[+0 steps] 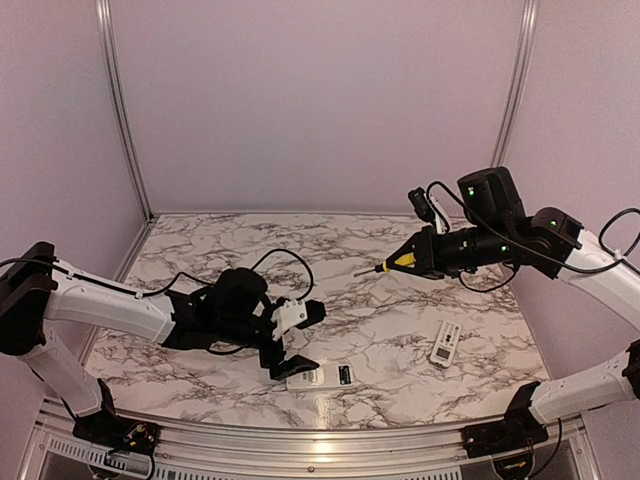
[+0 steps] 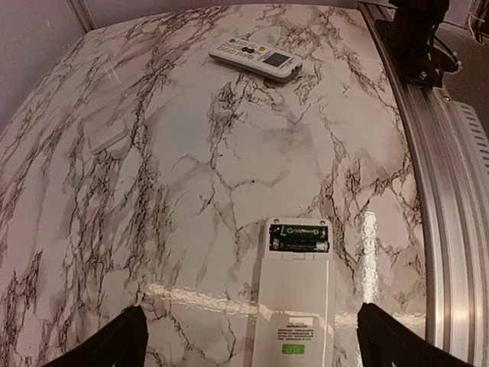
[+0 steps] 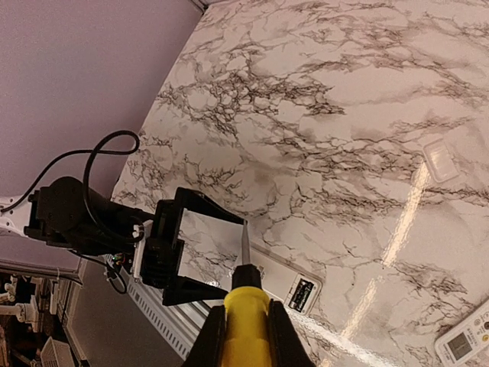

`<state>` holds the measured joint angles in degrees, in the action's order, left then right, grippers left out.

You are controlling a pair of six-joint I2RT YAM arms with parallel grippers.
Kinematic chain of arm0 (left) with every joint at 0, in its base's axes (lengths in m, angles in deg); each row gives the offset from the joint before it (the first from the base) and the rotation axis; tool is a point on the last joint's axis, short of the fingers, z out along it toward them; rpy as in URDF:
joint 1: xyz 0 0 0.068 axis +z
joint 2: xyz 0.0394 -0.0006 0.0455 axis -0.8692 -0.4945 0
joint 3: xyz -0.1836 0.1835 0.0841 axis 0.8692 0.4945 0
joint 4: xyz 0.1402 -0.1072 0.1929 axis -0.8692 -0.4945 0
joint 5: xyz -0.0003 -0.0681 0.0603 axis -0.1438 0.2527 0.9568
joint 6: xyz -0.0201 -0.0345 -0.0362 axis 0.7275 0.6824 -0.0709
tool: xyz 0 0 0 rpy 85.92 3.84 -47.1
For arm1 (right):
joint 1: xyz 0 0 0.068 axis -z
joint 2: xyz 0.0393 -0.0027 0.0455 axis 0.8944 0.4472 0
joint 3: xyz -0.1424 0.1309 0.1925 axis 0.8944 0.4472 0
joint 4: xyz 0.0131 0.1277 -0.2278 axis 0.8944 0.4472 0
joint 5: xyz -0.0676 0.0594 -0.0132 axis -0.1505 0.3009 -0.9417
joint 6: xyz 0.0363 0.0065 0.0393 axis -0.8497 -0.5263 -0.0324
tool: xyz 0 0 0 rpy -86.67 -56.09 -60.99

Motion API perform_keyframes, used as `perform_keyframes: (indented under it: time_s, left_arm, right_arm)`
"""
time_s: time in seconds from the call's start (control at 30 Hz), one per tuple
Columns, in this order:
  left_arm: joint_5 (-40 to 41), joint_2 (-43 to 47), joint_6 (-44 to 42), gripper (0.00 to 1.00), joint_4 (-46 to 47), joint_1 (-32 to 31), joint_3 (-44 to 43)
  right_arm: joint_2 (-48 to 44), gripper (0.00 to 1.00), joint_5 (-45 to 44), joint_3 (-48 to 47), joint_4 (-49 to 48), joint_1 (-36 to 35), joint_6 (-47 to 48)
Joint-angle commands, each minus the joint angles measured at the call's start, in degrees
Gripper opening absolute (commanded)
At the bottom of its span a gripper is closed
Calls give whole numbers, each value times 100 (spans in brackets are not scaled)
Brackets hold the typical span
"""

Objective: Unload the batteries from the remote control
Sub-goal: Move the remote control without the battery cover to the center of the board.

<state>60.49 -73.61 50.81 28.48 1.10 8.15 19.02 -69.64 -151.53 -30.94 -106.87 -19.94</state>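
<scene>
A white remote (image 1: pixel 320 377) lies face down near the table's front edge, its battery compartment open. Two dark batteries (image 2: pixel 299 238) sit inside the compartment; they also show in the top view (image 1: pixel 344 375) and the right wrist view (image 3: pixel 303 292). My left gripper (image 1: pixel 308 340) is open and empty, hovering over the remote's plain end (image 2: pixel 294 321), one finger on each side of it. My right gripper (image 1: pixel 425 255) is shut on a yellow-handled screwdriver (image 3: pixel 244 321), held high above the table's right half with its tip pointing left.
A second white remote (image 1: pixel 445 343) lies face up at the right, also seen in the left wrist view (image 2: pixel 256 57). A small flat grey cover plate (image 2: pixel 107 136) lies on the marble, apart from both remotes. An aluminium rail (image 2: pixel 435 191) runs along the front edge.
</scene>
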Motion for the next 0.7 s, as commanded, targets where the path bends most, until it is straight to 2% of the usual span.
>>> perform_keyframes:
  time_s: [0.0,0.07,0.23,0.33,0.5,0.67]
  left_arm:
    - [625,527,908,99,538,152,216]
    - [586,782,1128,99,677,253,296]
    - [1110,1233,1157,99,932,271,591]
    - [969,1357,1093,99,1041,361,797]
    - [2,1202,1378,99,1573,726,1211]
    - [-861,874,1099,99,2369,888,1762]
  right_arm:
    - [-39,0,-60,30,-57,37,-21]
    - [-24,0,-38,54,-82,37,-16]
    - [-16,0,-9,130,-176,39,-37]
    - [29,0,17,145,-198,40,-35]
    - [102,0,62,95,-157,38,8]
    - [202,0,88,-33,36,41,103]
